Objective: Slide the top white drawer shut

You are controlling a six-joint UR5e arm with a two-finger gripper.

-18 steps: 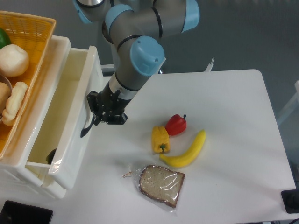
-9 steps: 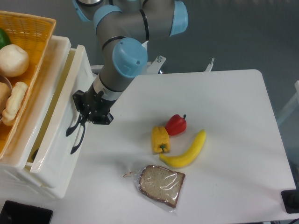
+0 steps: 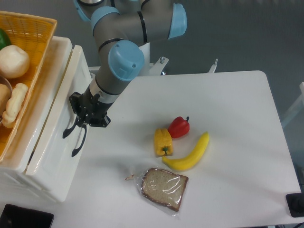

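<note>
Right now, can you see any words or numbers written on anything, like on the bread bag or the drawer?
No words, numbers or signs can be read anywhere in this picture.
bread bag: clear wrap, no label shows.
top white drawer: plain white front, no writing.
robot arm: grey and blue, no brand mark visible.
dark thing at the bottom left corner: blank from here.

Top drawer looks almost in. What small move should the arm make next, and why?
Probably a last short push left. The top white drawer front sits nearly flush with the cabinet, and the gripper is at its black handle; then back away.
</note>
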